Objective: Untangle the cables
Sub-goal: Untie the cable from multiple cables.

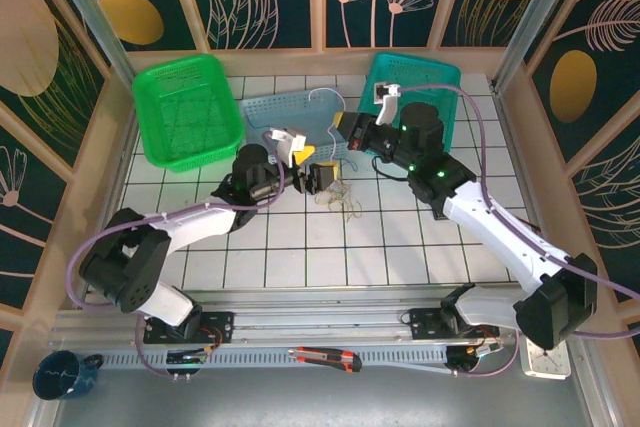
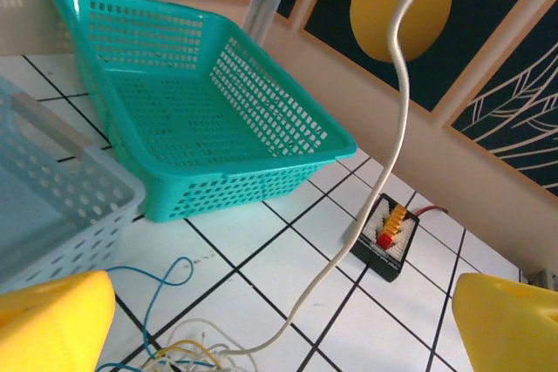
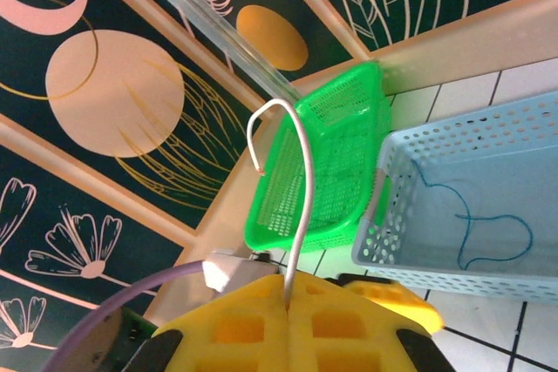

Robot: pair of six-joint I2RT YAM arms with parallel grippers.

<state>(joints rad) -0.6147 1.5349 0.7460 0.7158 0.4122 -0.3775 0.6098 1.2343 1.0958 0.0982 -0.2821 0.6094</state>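
By the cables [image 1: 343, 199], left end effector [image 2: 279, 320] apart, right end effector [image 3: 286, 289] clamped on white cable [image 3: 302, 180].

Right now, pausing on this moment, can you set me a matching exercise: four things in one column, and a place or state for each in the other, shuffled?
Things
1. left gripper
2. right gripper
3. blue wire
4. black box

Places and states
A. shut on the white cable
B. on the tiles beside the teal basket
C. open, by the tangle
D. a loop of it lies in the pale blue basket

Pairs: 1-C, 2-A, 3-D, 4-B
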